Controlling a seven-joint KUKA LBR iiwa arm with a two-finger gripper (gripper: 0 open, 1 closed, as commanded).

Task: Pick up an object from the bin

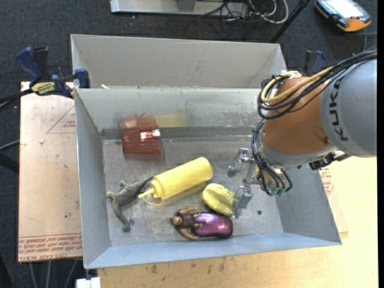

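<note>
Closest to the bin's (pixel 91 161) near wall lies a purple toy figure (pixel 205 224), stretched along that wall with its brown head toward the left. Just beyond it sits a small yellow lump (pixel 217 198) (a soft fruit shape, perhaps; its kind is hard to tell), its long axis slanting from far-left to near-right. This is the thing nearest the fingers (pixel 242 201). It lies directly to their left, and the nearer finger is just beside its right end, possibly touching it.

The fingers stand spread apart, one nearer and one farther, with bare bin floor between them and nothing gripped. Any close would therefore need a shift leftward first, since the lump sits outside the gap.

Farther left, a yellow squeeze bottle (pixel 180 179) lies on its side with its nozzle pointing near-left toward a grey toy lizard (pixel 124 199). Against the far wall rests a reddish-brown block (pixel 143 141), with its reflection blurring its top edge. The arm's orange cover and cables hide the floor at the bin's right side (anything lying there cannot be made out).
</note>
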